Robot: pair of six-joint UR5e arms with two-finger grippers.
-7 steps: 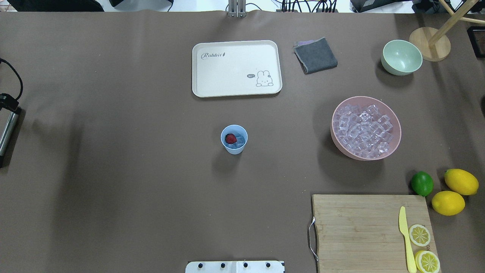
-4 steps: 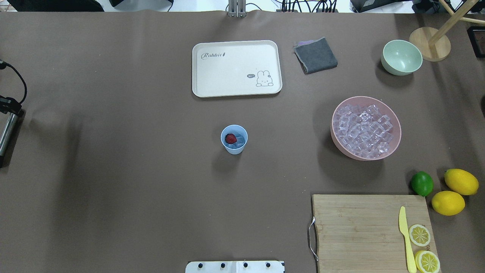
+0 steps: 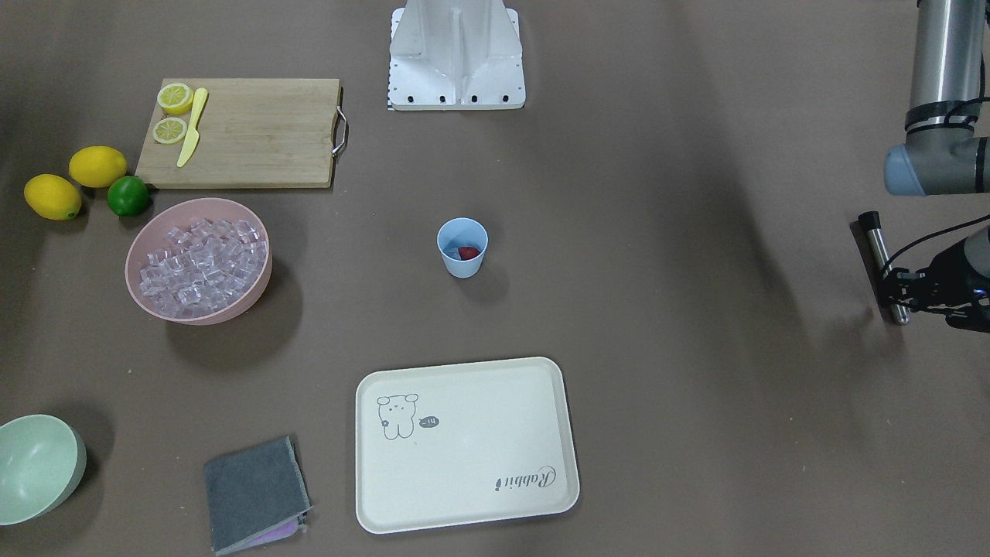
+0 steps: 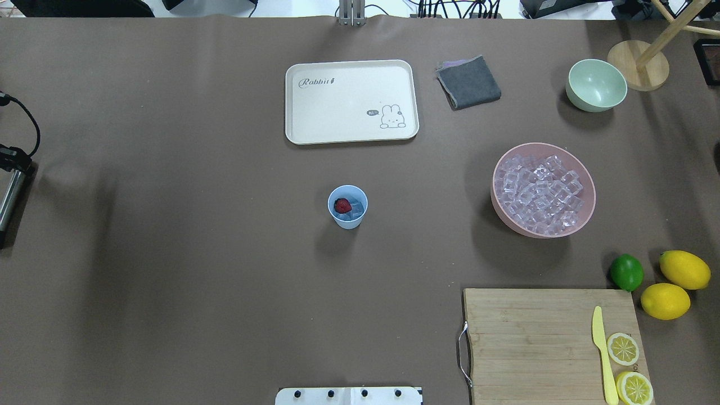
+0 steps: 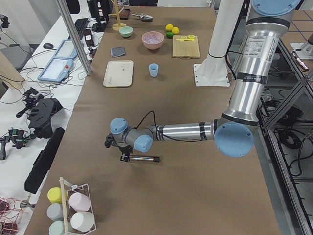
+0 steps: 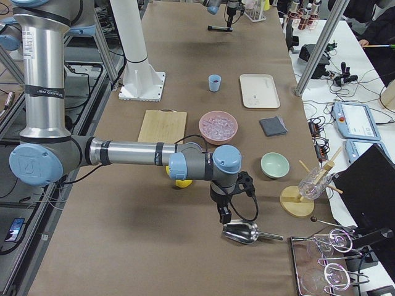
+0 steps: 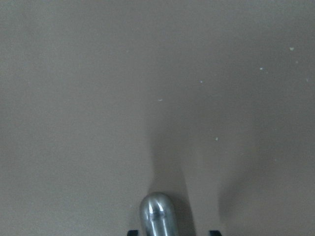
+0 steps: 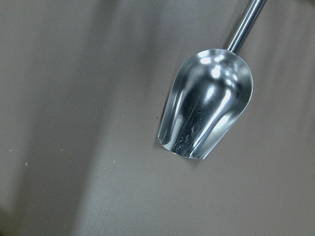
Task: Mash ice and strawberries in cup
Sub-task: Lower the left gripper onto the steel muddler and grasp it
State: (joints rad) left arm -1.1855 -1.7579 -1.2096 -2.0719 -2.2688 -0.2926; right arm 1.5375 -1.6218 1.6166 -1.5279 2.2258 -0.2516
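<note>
Robotics lab, aluminium frame posts (image 6: 317, 49), teach pendants (image 6: 356, 119) on cable-strewn side benches (image 6: 370, 86), paper-covered worktable (image 4: 169, 270)

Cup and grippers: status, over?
Left gripper closing on metal rod. Right gripper over scoop, state unclear. Cup upright, strawberry and ice inside. Nothing blocking cup.

The table cover (image 4: 169, 281) is matt brown and smooth, sheet-like. The cup (image 4: 347, 221) is smooth light-blue plastic with a dull sheen. The ice (image 4: 540, 194) is clear and glassy, heaped in a smooth, matt pink bowl (image 4: 498, 209). The tray (image 4: 349, 90) is matt cream. The cloth (image 4: 469, 83) is soft grey fabric with a stitched edge. The cutting board (image 4: 534, 343) is pale wood with visible grain. The scoop (image 8: 206, 105) is mirror-polished metal, and the rod (image 3: 882, 263) is satin-finished steel.
</note>
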